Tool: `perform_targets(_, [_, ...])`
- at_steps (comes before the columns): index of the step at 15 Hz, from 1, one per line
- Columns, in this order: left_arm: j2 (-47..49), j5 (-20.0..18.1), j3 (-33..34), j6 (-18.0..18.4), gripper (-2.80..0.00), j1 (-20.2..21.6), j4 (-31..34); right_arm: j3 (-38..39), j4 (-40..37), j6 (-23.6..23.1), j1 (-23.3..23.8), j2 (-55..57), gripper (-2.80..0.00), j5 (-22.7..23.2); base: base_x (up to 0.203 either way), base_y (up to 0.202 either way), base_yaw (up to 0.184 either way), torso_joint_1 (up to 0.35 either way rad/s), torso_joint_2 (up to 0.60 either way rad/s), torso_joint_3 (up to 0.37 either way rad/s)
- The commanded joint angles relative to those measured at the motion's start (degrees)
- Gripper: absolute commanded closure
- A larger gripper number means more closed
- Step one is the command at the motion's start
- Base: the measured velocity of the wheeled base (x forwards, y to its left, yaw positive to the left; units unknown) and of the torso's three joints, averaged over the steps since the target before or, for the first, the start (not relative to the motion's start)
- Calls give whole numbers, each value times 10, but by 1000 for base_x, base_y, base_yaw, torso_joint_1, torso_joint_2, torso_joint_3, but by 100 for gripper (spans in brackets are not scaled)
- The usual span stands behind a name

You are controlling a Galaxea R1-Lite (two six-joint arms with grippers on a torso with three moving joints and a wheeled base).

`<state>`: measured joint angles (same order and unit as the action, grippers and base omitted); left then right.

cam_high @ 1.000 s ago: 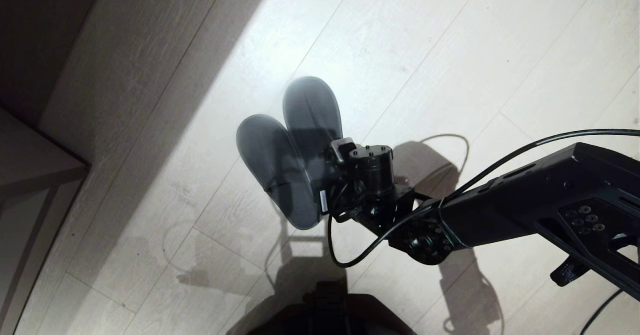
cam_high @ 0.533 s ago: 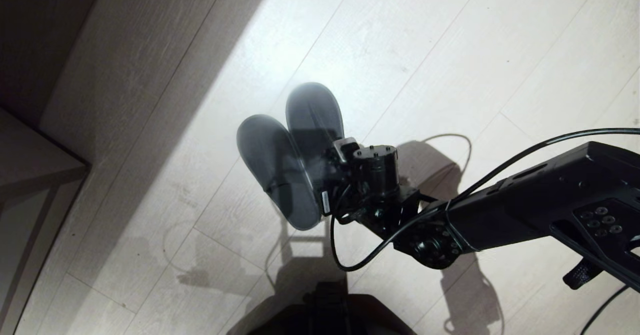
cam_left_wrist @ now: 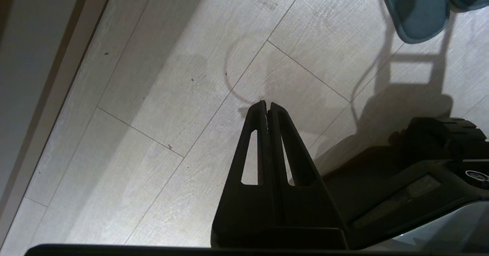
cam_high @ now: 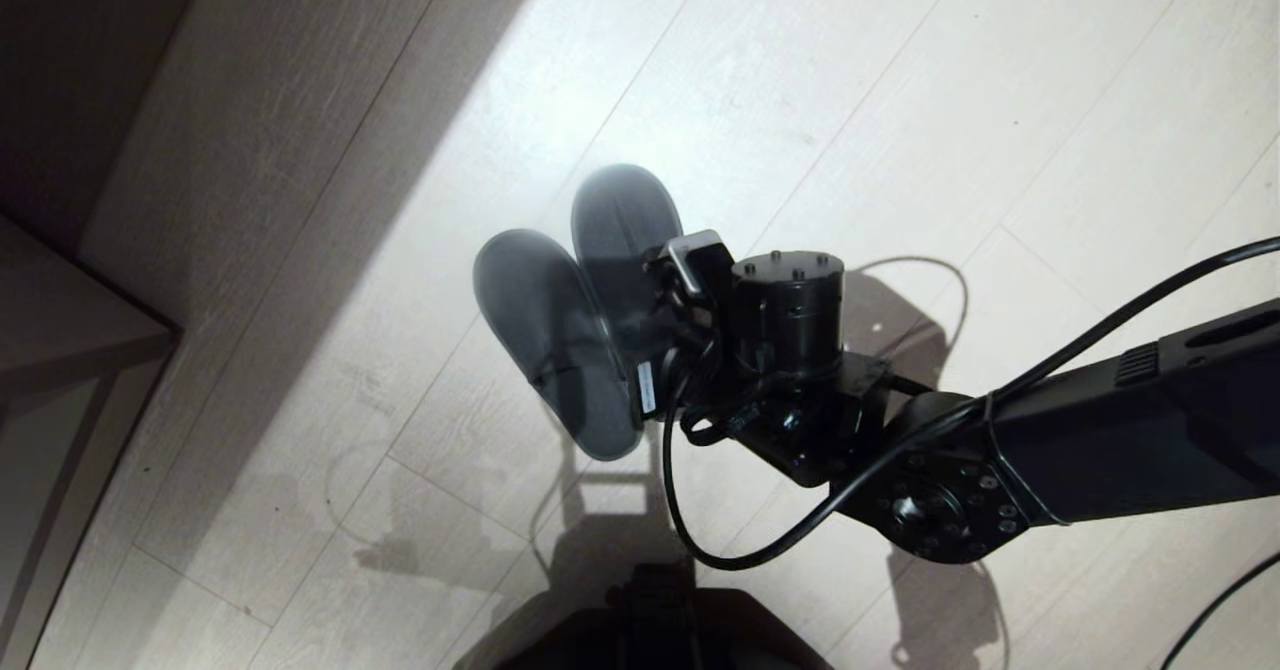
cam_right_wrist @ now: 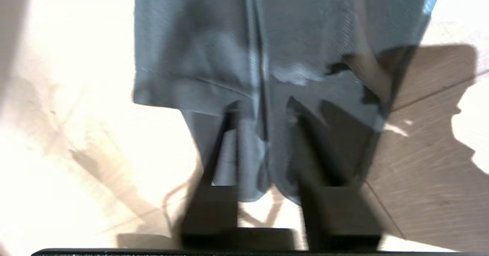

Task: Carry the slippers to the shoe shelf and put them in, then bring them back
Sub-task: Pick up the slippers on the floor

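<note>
Right claw [cam_right_wrist: 263,110] sits at the heel end of the slippers [cam_high: 575,320], its two dark fingers [cam_right_wrist: 221,149] parted a little, one on each side of the seam where the pair meet. The pads are blurred in the right wrist view, but they stand just clear of the cloth; the claw is open, not gripping the pair. From the head view the slippers lie side by side on the pale plank floor [cam_high: 300,370], toes pointing away from the robot, the one on the robot's left set slightly nearer than the other, both partly in a bright patch of light. The right arm [cam_high: 1100,450] reaches in from the robot's right, a black cable [cam_high: 700,520] looping below its wrist. Left claw [cam_left_wrist: 266,105] hangs over bare floor with its fingertips pressed together and nothing between them; the heel of one slipper [cam_left_wrist: 418,15] shows well apart from it. A beige wooden edge [cam_high: 70,340] crosses the corner at the robot's left.
</note>
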<state>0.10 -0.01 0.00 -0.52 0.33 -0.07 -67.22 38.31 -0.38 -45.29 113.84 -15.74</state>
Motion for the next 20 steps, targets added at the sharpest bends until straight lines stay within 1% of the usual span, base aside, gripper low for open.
perform_targets(1, [0, 0, 0, -1, 0, 0, 0, 2, 6, 4, -5, 1, -280, 1, 0, 0, 0, 0, 0, 0])
perform_targets(4, [0, 0, 0, 0, 0, 0, 0, -11, 11, 22, -17, 30, -280, 38, 0, 0, 0, 0, 0, 0])
perform_targets(6, [0, 0, 0, 0, 0, 0, 0, -23, 8, 23, -30, 50, -280, 33, 0, 0, 0, 0, 0, 0])
perform_targets(7, [0, 0, 0, 0, 0, 0, 0, -24, 8, 13, -32, 59, -280, 11, 0, 0, 0, 0, 0, 0])
perform_targets(9, [0, 0, 0, 0, 0, 0, 0, -27, 12, -41, -33, 78, -280, -58, 0, 0, 0, 0, 0, 0])
perform_targets(10, [0, 0, 0, 0, 0, 0, 0, -29, 13, -54, -36, 83, -280, -79, 0, 0, 0, 0, 0, 0])
perform_targets(11, [0, 0, 0, 0, 0, 0, 0, -30, 13, -56, -46, 82, -280, -88, 0, 0, 0, 0, 0, 0])
perform_targets(13, [0, 0, 0, 0, 0, 0, 0, -38, 15, -65, -50, 94, -280, -100, 0, 0, 0, 0, 0, 0])
perform_targets(14, [0, 0, 0, 0, 0, 0, 0, -52, 19, -80, -51, 104, -280, -110, 0, 0, 0, 0, 0, 0])
perform_targets(15, [0, 0, 0, 0, 0, 0, 0, -71, 34, -100, -51, 119, -280, -135, 0, 0, 0, 0, 0, 0])
perform_targets(17, [0, 0, 0, 0, 0, 0, 0, -94, 59, -160, -52, 140, -280, -163, 0, 0, 0, 0, 0, 0])
perform_targets(18, [0, 0, 0, -1, 0, 0, 0, -106, 66, -182, -52, 149, -280, -179, 0, 0, 0, 0, 0, 0])
perform_targets(20, [0, 0, 0, -1, 0, 0, 0, -122, 71, -202, -56, 156, -280, -198, 0, 0, 0, 0, 0, 0])
